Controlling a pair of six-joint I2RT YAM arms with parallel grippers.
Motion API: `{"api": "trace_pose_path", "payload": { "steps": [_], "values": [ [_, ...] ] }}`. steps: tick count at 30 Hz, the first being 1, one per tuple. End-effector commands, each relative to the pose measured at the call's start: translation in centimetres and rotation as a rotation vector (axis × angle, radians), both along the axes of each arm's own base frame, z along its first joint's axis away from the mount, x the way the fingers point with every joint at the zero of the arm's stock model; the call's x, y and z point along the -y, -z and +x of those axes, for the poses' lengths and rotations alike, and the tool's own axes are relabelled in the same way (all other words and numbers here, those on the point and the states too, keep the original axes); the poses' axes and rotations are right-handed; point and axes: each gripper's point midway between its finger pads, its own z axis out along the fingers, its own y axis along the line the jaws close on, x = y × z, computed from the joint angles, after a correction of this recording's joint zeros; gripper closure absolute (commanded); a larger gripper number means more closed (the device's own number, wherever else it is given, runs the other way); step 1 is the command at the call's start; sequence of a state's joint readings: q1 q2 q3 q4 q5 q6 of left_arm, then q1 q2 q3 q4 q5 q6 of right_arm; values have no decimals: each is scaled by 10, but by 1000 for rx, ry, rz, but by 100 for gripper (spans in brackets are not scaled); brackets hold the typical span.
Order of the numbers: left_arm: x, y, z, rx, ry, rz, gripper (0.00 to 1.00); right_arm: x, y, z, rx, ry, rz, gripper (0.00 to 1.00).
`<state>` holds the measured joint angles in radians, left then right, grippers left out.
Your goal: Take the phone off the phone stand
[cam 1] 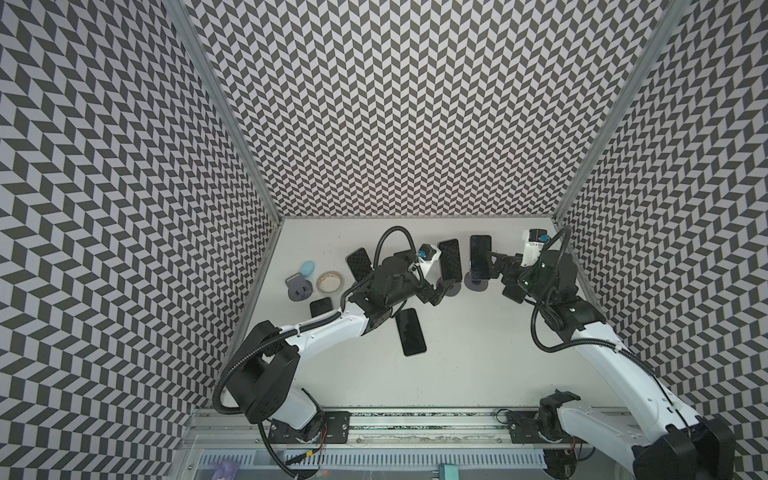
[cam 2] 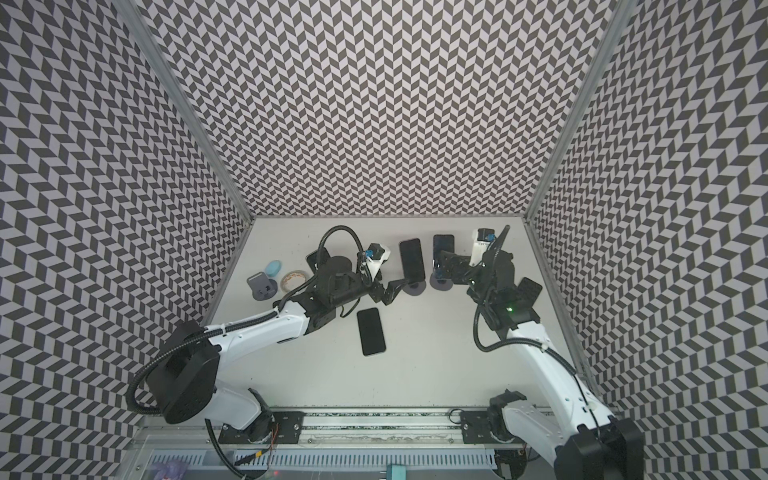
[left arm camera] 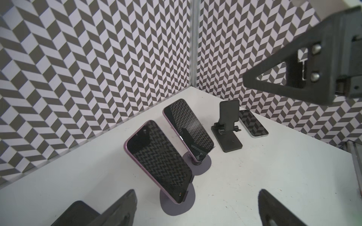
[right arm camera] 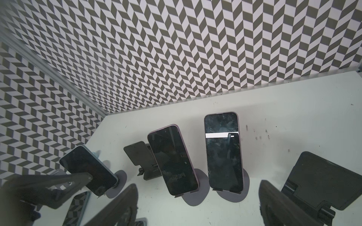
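Glass phone [right arm camera: 223, 152] looks stiff, slick; pinch long edges above the stand [right arm camera: 233, 193]. Left tool [left arm camera: 197, 191], right tool [right arm camera: 198, 184]: wide, empty.

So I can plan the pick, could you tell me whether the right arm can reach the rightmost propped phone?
Probably yes: the right gripper hovers open beside that phone, and in the right wrist view nothing stands between its fingers and it.

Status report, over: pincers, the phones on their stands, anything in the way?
Left pincer open, empty. Right pincer open, empty. Purple phone on its stand, untouched. Nothing blocking the approach.
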<state>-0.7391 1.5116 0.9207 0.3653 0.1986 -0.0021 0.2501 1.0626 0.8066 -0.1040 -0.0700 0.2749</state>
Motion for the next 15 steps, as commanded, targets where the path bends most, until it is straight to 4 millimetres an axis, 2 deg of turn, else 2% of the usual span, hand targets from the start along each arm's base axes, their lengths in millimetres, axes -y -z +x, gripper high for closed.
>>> {"api": "trace_pose_path", "payload": {
  "steps": [1,4,7,12,15],
  "values": [
    [5,-5,4,-11,-21,-8,4,-8,6,7,15,-45,-67,6],
    [11,-15,11,-10,-32,-24,5,-6,11,16,-1,-46,-136,5],
    [30,-24,21,-31,-21,-31,7,0,15,26,-35,0,-165,4],
    [61,-9,45,-103,-40,62,9,4,23,39,-70,38,-166,4],
    [71,2,44,-168,-6,79,14,8,28,46,-89,73,-174,5]
  ]
}}
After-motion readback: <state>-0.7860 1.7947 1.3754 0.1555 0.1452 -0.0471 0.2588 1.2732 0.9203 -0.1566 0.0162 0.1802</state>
